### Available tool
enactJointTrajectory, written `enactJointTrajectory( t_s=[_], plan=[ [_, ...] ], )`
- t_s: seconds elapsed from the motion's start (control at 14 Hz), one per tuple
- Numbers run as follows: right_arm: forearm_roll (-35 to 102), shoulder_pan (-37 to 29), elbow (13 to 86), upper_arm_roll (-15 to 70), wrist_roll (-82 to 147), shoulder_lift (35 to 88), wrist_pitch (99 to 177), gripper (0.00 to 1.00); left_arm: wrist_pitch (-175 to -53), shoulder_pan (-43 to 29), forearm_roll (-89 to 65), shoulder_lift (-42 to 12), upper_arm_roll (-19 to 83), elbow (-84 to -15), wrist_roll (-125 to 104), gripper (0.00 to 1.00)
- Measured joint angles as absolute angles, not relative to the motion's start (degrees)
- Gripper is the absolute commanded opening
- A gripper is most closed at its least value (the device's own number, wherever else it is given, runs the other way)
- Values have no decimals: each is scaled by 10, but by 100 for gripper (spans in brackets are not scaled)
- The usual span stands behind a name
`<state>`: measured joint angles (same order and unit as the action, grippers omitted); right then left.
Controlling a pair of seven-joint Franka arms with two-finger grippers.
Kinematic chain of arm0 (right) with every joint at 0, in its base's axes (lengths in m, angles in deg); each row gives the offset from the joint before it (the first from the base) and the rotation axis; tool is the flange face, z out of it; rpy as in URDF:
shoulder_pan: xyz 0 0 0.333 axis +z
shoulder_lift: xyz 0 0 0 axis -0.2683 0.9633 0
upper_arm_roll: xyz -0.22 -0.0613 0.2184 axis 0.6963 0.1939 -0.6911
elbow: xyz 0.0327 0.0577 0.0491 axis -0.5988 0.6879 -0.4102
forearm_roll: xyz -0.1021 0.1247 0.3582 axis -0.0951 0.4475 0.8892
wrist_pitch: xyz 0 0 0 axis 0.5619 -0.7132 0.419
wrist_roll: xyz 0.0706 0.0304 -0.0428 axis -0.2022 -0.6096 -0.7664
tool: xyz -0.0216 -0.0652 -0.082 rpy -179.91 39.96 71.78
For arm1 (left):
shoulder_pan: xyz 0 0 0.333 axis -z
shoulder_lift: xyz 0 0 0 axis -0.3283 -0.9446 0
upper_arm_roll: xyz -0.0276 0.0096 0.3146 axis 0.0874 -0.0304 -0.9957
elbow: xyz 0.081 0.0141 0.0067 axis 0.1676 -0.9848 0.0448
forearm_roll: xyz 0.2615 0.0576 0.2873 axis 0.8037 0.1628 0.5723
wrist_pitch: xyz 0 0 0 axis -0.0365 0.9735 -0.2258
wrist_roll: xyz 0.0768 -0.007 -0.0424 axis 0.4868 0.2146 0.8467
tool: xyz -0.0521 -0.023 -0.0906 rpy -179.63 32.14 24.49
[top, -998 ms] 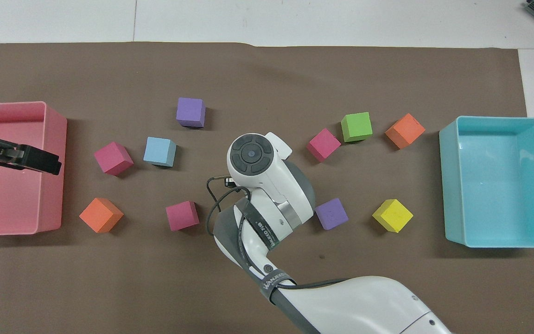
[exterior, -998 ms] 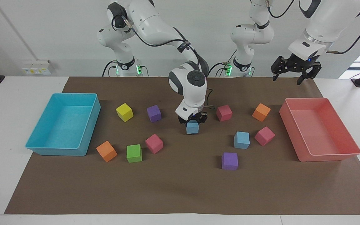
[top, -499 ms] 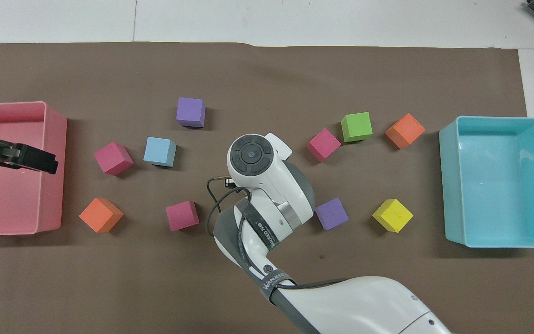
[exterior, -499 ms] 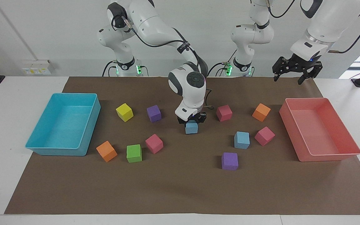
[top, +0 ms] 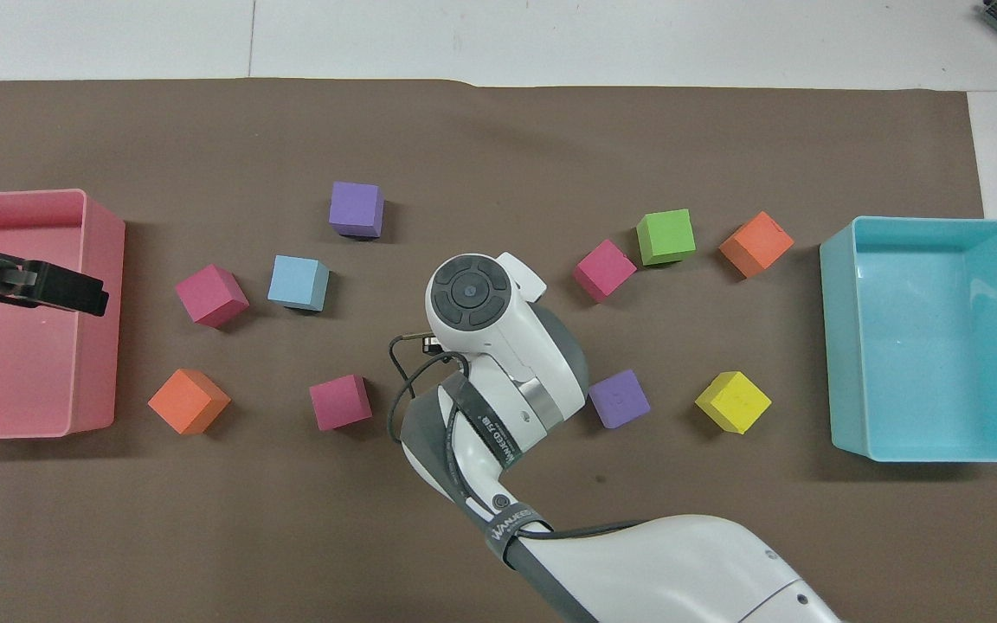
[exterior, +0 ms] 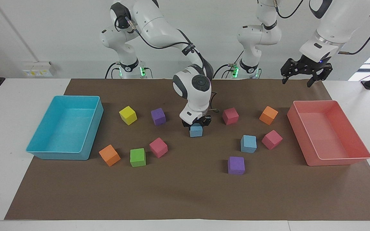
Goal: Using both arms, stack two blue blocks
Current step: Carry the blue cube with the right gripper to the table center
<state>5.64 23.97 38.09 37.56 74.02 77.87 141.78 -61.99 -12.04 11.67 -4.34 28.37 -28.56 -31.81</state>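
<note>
Held low at the brown mat [exterior: 185,195]: one blue block [exterior: 196,131], clamped in the right gripper [exterior: 196,123] at mid-table. Waiting on the mat, toward the left arm's end and farther from the robots: the second blue block [exterior: 248,143], untouched. Stacking not yet done. Hanging spread wide and empty over the pink bin [exterior: 329,160]: the left gripper [exterior: 305,71].
</note>
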Motion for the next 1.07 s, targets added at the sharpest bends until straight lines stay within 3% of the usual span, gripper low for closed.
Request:
enactJointTrajectory(
  t_s=[0.5,1.07],
  plan=[
    [56,243,380,375,740,774,1424,100,-629,-120,117,-46,284,-286,-318,100],
    [50,207,379,389,733,677,1385,100,-711,-115,117,-100,295,-298,-318,100]
  ],
)
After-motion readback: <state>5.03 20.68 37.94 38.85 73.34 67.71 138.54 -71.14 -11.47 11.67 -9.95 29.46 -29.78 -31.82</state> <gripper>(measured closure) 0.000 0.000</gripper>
